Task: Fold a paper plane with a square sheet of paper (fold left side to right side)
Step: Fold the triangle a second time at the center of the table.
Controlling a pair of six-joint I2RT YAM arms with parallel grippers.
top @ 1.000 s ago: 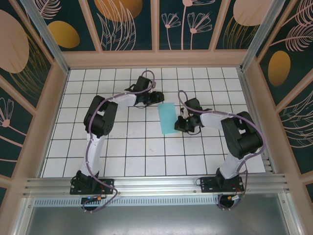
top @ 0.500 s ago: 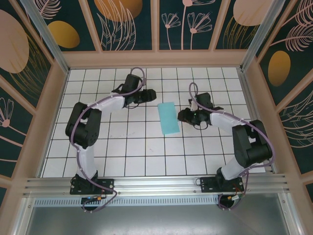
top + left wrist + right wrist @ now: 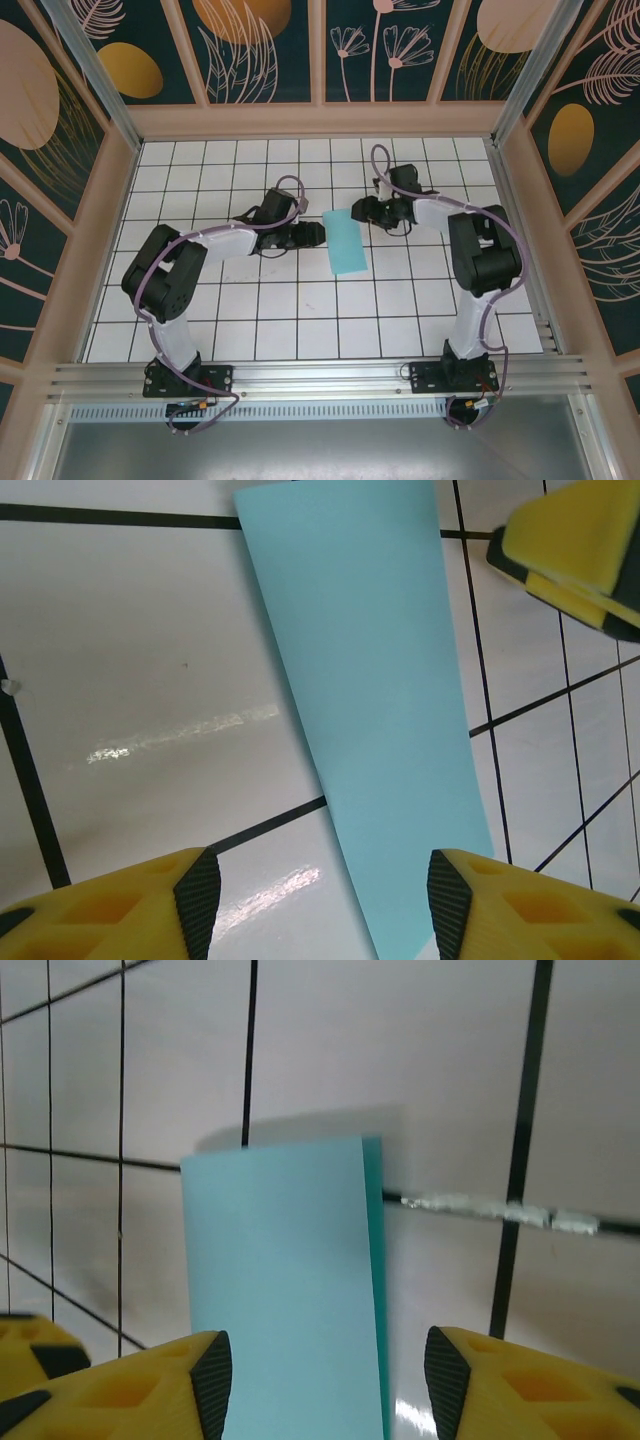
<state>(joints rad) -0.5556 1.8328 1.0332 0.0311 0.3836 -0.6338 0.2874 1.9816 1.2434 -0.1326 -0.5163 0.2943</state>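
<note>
Both arms have swung in on the one square sheet of paper (image 3: 345,243), folded double and flat on the table (image 3: 260,300). It lies just ahead of the left gripper (image 3: 316,233) and just ahead of the right gripper (image 3: 358,212). Both grippers' fingers are spread, holding nothing.

The sheet of paper (image 3: 370,680) looks smooth and matt, the white table (image 3: 130,630) glossy, reflecting light.

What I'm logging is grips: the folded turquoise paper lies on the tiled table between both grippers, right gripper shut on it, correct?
Not quite: the right gripper stands open, not gripping the folded turquoise paper, as the right wrist view shows. The rest holds.
</note>
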